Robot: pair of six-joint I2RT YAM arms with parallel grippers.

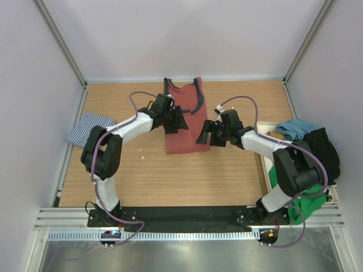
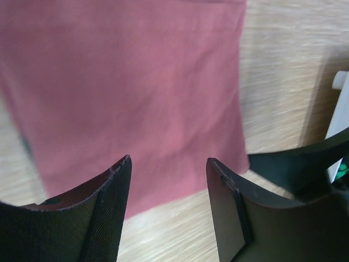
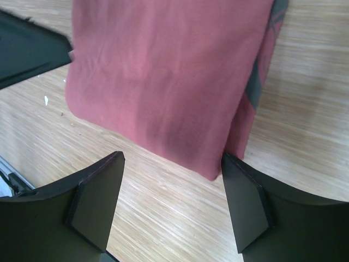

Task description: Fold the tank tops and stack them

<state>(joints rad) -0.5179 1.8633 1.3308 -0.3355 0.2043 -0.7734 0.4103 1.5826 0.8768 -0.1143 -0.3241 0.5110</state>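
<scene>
**Top view.** Red top (image 1: 182,143) flat on tabletop (image 1: 170,181), centre-far; long narrow shape, straps twd back wall. Striped top (image 1: 89,127) flat at left edge, well apart, already folded. Left tool (image 1: 176,122) over red top's left side. Right tool (image 1: 205,135) just beside its right edge. Tray (image 1: 266,161) w/ other clothes (image 1: 309,147) at far right.

**Left wrist.** Left tool (image 2: 169,164) parted, nothing between the fingers. Poised above the red top (image 2: 136,82) near hem end; cloth smooth.

**Right wrist.** Right tool (image 3: 173,157) spread wide, empty, straddling a hem corner of the red top (image 3: 163,71). Doubled layer w/ dark trim visible along one side.

**Assessment.** Lengthwise fold judged done; cross fold pending.

**Next move.** Lower both tools onto hem corners, pinch all layers, carry hem to strap end. Afterwards, stack with folded striped top.
</scene>
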